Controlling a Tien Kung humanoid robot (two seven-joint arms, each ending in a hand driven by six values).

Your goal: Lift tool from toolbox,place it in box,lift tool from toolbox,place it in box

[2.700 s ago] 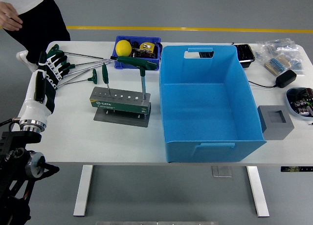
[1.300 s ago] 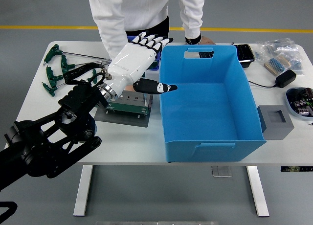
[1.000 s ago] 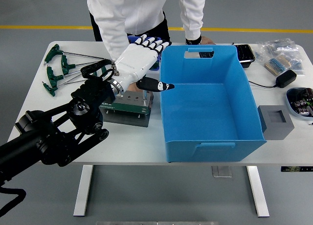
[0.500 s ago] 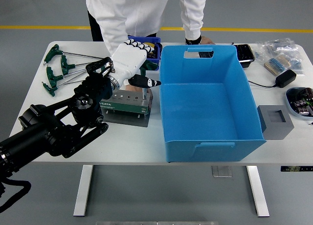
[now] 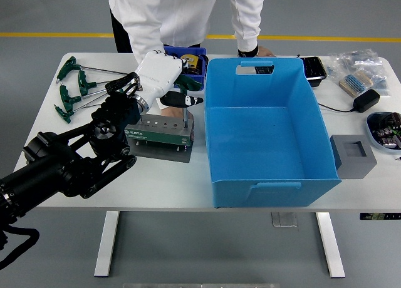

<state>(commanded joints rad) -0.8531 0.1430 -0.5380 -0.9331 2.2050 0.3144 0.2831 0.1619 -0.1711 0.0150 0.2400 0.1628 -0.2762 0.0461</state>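
A green tool stand [image 5: 156, 133] sits on a grey base left of the big blue box [image 5: 270, 175]. One green T-handle hex key [image 5: 188, 82] stands in the stand's right end. My left hand [image 5: 177, 91] is over that handle, white fingers curled on top and the black thumb [image 5: 183, 101] beneath it. A person at the far side has one hand [image 5: 169, 111] at the stand's back edge and the other hand [image 5: 255, 51] on the table behind the box. The box's inside looks bare.
Several green T-handle keys [image 5: 72, 91] lie at the table's far left. A small blue bin [image 5: 195, 57] sits behind my hand. To the right of the box are a grey block [image 5: 354, 154], a black adapter [image 5: 365, 100], bags [image 5: 357, 67] and a bowl [image 5: 383, 129].
My left arm swung in from the table's left edge, drew back from the box rim to the stand, and its fingers curled onto the T-handle. A person came to the far side.
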